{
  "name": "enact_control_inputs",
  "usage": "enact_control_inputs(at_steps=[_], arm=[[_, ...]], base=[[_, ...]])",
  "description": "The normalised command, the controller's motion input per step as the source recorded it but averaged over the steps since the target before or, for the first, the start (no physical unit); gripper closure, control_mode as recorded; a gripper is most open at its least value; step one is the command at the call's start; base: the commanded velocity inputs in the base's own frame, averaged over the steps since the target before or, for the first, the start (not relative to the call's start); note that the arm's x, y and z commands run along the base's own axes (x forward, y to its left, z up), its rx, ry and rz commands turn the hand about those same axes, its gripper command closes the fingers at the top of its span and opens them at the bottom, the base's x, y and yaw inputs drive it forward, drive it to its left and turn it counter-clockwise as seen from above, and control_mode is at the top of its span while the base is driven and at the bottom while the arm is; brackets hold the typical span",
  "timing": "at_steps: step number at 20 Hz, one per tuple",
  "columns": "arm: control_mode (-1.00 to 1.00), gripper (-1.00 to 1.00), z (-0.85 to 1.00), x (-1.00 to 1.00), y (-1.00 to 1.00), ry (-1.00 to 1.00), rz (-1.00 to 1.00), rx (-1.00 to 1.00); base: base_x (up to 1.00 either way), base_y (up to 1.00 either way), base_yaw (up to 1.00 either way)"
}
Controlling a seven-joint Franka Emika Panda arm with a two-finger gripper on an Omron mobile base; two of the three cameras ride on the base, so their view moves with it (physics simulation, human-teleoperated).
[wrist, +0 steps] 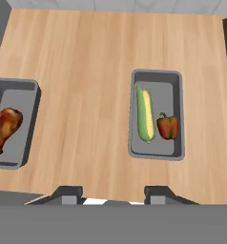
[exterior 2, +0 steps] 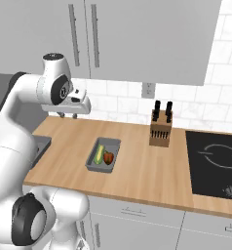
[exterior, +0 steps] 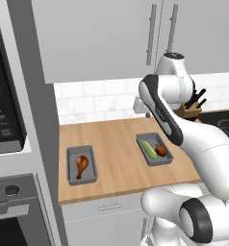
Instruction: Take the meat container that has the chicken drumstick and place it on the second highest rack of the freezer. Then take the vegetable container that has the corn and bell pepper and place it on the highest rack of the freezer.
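**Both trays on the counter, gripper high above them**

Chicken drumstick (wrist: 5, 127) lying in a grey meat container (wrist: 13, 124), thick end toward the wall, bone end toward the counter's front edge. Same container (exterior: 81, 165) sitting near the left end of the wooden countertop (exterior: 116, 144), close to the front edge and just beside the tall grey panel. Well apart to the right, a second grey vegetable container (wrist: 156, 114) holding the corn (wrist: 145, 114) and the bell pepper (wrist: 168, 127) side by side, cob on the left, pepper on the right and nearer the front end of the tray; whether they touch cannot be told. Seen again from the right base camera as a tray (exterior 2: 104, 155) in the middle of the wood, cob and pepper inside.

Gripper (wrist: 115, 194) raised over the countertop, pointing down, touching nothing; fingers (wrist: 67, 193) spread partway with bare wood between them, nothing pinched. From the right, gripper (exterior 2: 68, 115) hanging below the white wrist in front of the tiled backsplash (exterior 2: 123, 97).

Further right: knife block (exterior 2: 161, 129) with dark handles, then a black cooktop (exterior 2: 213, 163). Grey wall cabinets (exterior 2: 137, 34) with bar handles above. Oven (exterior: 13, 211) and a dark control panel at the far left
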Motion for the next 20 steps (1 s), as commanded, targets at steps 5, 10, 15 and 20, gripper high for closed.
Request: enact_control_inputs(at_steps=[5,10,15,20], arm=[[-1.00,-1.00,0.00,-0.12,0.00,0.01,0.00,0.00],[-1.00,-1.00,-0.02,-0.26,-0.02,0.00,0.00,0.00],[-1.00,-1.00,-0.09,-0.25,-0.02,0.00,0.00,0.00],[-1.00,-1.00,-0.35,-0.28,0.14,0.01,0.00,0.00]], base=[[0.00,0.00,0.00],[0.00,0.00,0.00],[0.00,0.00,0.00],[0.00,0.00,0.00]])
